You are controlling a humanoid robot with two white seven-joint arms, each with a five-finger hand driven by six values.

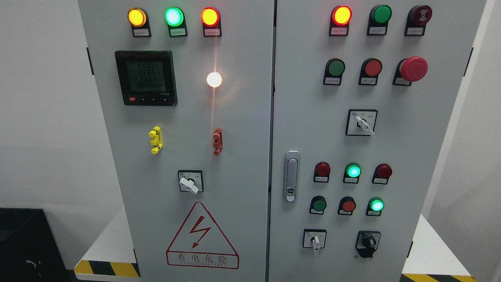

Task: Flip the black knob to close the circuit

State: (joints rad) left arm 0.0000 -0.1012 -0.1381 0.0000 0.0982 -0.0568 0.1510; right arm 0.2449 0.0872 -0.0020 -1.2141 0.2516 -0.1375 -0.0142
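Observation:
A small black rotary knob (368,242) sits at the lower right of the grey electrical cabinet's right door (399,149), on a black mount. Its handle stands roughly upright, leaning slightly left. To its left is a white-handled selector switch (315,239) on a square plate. Neither of my hands nor arms shows anywhere in the head view.
The right door also carries a silver door handle (291,176), rows of red and green buttons and lamps, a red mushroom stop button (413,69) and another white selector (362,122). The left door holds a digital meter (145,77), a white selector (190,181) and a warning triangle (202,239).

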